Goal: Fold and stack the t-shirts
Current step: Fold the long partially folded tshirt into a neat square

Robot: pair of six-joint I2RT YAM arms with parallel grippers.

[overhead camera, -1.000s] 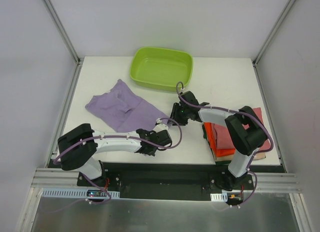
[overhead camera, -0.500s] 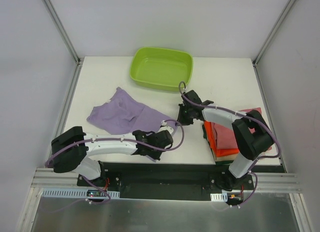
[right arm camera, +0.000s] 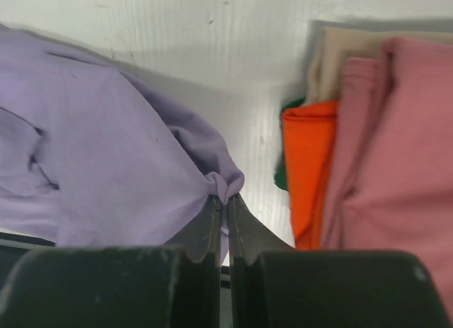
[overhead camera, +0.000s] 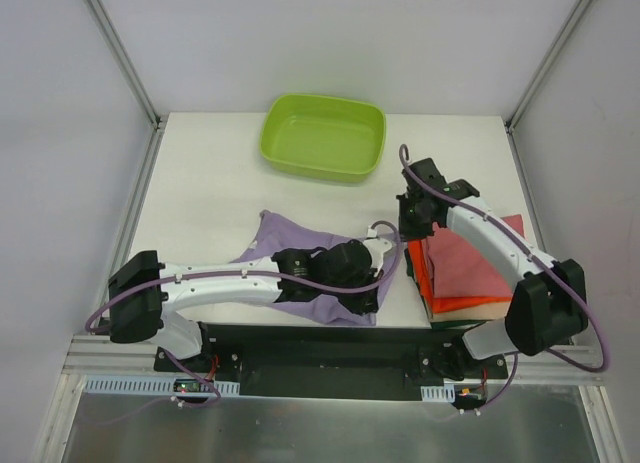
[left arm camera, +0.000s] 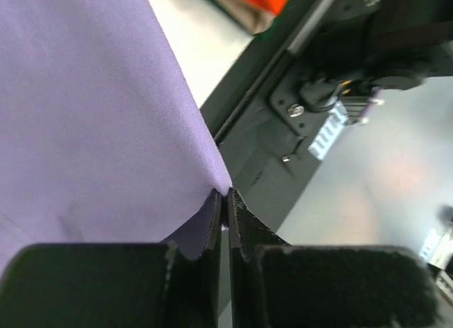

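Observation:
The lilac t-shirt (overhead camera: 270, 233) lies bunched at the table's front centre, largely under my left arm. My left gripper (overhead camera: 374, 289) is shut on its edge (left arm camera: 141, 115) close to the front table edge. My right gripper (overhead camera: 411, 226) is shut on a pinched fold of the same shirt (right arm camera: 106, 151), just left of the stack. The stack at the front right has the rose-red shirt (overhead camera: 470, 263) on top, the orange one (overhead camera: 424, 275) under it, then a beige layer (right arm camera: 333, 52) and a dark edge at the bottom.
The lime-green tub (overhead camera: 323, 136) stands at the back centre. The black base rail (left arm camera: 283, 122) runs right below my left gripper. White walls and metal posts close in the table on both sides.
Both grippers have moved right with the lilac shirt, dragging it from the left middle to the front centre. The right gripper now sits beside the stack, farther right.

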